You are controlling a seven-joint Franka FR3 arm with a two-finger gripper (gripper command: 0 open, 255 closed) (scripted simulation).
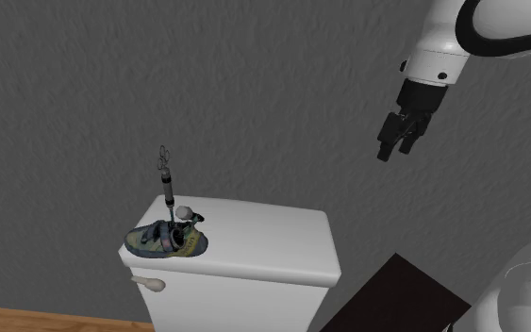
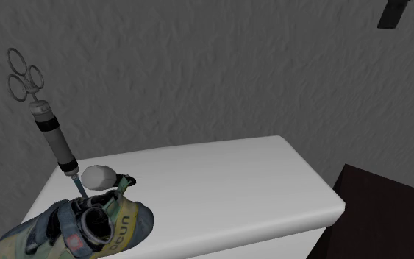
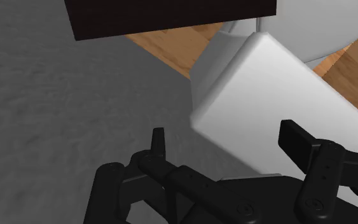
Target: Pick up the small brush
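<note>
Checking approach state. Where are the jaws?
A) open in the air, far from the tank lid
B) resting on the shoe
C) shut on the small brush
A: jaws hang open up by the wall; the small brush lies by the shoe on the tank lid, far below.

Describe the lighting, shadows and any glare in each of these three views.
Shoulder view: dim, even light; the white toilet tank is the brightest thing, without glare. Second exterior view: equally dim, the grey wall mottled, no hard shadows. Wrist view: the black end effector shows scant shading against the bright toilet tank.
</note>
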